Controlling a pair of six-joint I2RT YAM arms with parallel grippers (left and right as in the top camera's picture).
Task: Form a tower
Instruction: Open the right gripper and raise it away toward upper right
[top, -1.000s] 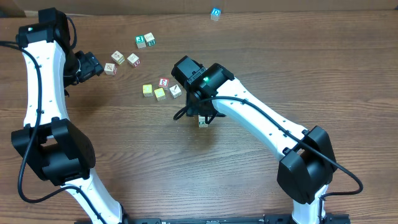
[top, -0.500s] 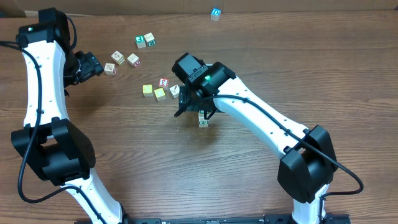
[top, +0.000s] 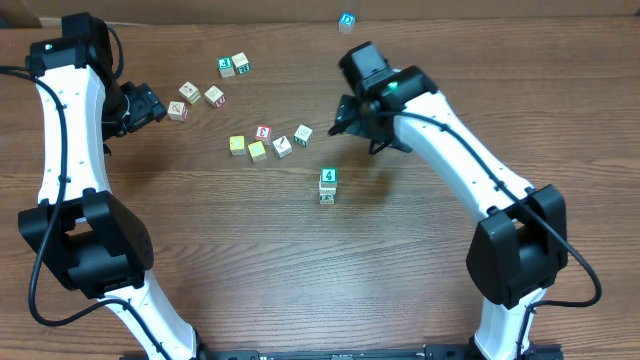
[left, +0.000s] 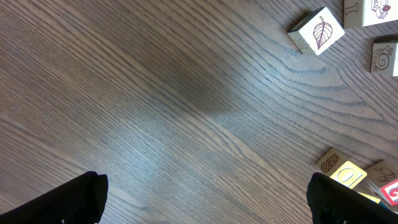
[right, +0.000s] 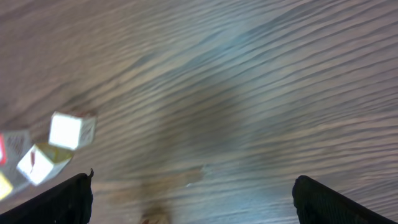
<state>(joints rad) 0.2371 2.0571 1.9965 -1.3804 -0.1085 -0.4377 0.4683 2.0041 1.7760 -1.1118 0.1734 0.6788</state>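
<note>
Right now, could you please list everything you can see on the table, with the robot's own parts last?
tower: one, green 4 on a white cube on top, mid-table, clear of both hands
blue cube: one, blue, far edge
green-lettered cubes: two, white and green, far left of centre
cubes beside the left hand: three, pale, far left
middle cluster: five, two yellow, one red-marked, two pale, left of and beyond the tower
table: one, brown wood
left arm: one, white and black
right arm: one, white and black
left hand: one, black, open, empty
right hand: one, black, open, empty
</note>
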